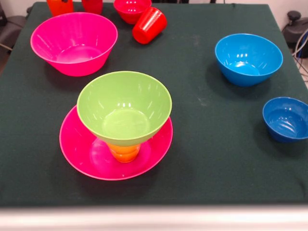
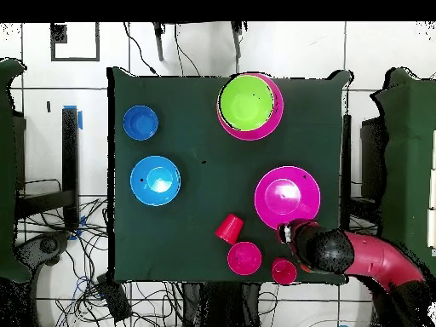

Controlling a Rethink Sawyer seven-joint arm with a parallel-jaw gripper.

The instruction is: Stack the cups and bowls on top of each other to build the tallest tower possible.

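Tower two bowls and one cup high

Lime green bowl (image 1: 124, 108) on yellow-orange cup (image 1: 124, 152), inside wide pink bowl (image 1: 82, 153) near counter (image 1: 202, 159) front edge. Second pink bowl (image 1: 74, 43) apart, behind. Tipped red cup (image 1: 149, 25) beside small red bowl (image 1: 132, 9). Light blue bowl (image 1: 248, 58) and dark blue bowl (image 1: 286, 119) off to the side. Arm (image 2: 375, 260) over counter corner, by second pink bowl; pincer state: cannot tell.

A dark green cloth-covered table (image 2: 196, 247) stands on a white tiled floor (image 2: 289, 47). Black cables (image 2: 94, 281) tangle on the floor beside it.
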